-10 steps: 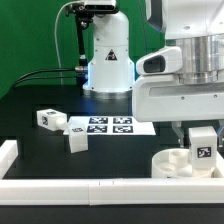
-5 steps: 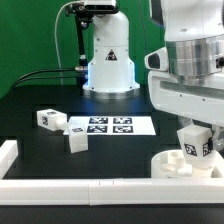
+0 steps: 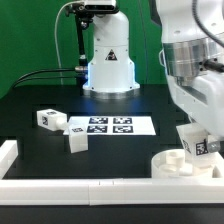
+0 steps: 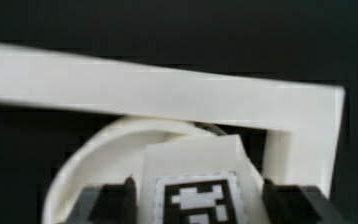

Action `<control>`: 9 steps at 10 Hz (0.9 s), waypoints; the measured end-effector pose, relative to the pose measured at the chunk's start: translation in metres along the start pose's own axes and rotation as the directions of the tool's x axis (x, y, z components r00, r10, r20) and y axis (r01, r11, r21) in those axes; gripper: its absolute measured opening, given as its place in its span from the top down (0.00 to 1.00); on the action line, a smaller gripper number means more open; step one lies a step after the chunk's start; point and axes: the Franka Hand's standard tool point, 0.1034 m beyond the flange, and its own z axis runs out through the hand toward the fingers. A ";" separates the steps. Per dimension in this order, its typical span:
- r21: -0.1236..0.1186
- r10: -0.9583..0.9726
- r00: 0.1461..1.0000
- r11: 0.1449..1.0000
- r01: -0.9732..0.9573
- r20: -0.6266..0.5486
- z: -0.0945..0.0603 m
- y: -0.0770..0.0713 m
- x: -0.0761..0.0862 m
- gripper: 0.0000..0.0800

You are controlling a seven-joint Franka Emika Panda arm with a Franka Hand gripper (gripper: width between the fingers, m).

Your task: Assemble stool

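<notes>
Black counter [image 3: 40, 95] under a green backdrop [image 3: 30, 30]: the fingers [image 4: 108, 203] were clamped partway open on a tagged leg [image 3: 199, 147], over the round seat [image 3: 172, 165], lower right.

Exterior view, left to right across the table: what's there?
left rail corner → loose leg → marker board → seat. Left out: second loose leg, which overlaps the board's left end, and the held leg in the gripper, over the seat.
</notes>
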 end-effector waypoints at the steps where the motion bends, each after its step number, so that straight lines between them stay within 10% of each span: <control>1: 0.005 0.165 0.986 0.986 -0.166 0.016 0.000 -0.002 0.002 0.58; 6: -0.003 0.379 0.924 0.925 -0.379 0.043 0.001 -0.002 0.000 0.58; 9: -0.008 0.115 0.992 0.993 -0.115 0.059 -0.002 0.000 -0.016 0.20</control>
